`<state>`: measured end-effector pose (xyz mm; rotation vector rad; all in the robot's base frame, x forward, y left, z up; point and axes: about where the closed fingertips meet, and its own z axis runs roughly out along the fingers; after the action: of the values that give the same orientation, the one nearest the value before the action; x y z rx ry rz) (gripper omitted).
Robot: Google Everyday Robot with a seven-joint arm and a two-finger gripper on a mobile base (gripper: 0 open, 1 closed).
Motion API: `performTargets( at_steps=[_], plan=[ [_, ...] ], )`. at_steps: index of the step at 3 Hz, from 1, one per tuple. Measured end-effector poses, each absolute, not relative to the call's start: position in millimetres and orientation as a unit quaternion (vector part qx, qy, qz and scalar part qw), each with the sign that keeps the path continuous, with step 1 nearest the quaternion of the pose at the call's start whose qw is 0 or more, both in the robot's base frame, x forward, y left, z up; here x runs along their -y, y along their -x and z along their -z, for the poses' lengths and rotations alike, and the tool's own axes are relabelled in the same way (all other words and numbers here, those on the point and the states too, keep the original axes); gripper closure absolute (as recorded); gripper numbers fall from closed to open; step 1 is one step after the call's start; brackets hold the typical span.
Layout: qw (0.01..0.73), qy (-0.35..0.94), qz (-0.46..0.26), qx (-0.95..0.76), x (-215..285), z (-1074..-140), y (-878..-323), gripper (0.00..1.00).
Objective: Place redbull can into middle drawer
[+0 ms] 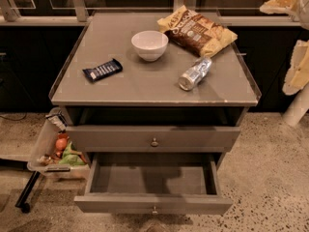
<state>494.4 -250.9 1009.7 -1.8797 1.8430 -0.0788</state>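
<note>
The redbull can (195, 74), slim and silver, lies on its side on the cabinet top (145, 88), right of centre, just below the chip bag. The middle drawer (116, 204) is the lower knobbed front; it is pulled out and its inside shows nothing in it. The knobbed drawer front above it (154, 138) is shut. My gripper (295, 66) shows only as white and cream parts at the right edge of the camera view, beside the cabinet, well to the right of the can and not touching it.
On the cabinet top stand a white bowl (149, 44), a dark blue candy bar (102, 70) at the left, and a yellow-brown chip bag (197, 30) at the back right. A clear bin with food (57, 149) hangs off the cabinet's left side. The floor is speckled.
</note>
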Motion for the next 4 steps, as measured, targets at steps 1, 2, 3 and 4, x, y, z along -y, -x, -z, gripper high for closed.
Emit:
performTargets(
  at_steps=[1, 2, 3, 4],
  plan=[
    [0.275, 0.715, 0.056, -0.641, 254.7, -1035.2, -504.7, 0.0],
    [0.274, 0.719, 0.053, -0.637, 254.0, -1032.5, -505.6, 0.0],
    [0.282, 0.737, 0.032, -0.614, 261.1, -1020.8, -526.9, 0.0],
    [0.306, 0.766, -0.005, -0.566, 256.9, -999.0, -570.6, 0.0]
  ],
)
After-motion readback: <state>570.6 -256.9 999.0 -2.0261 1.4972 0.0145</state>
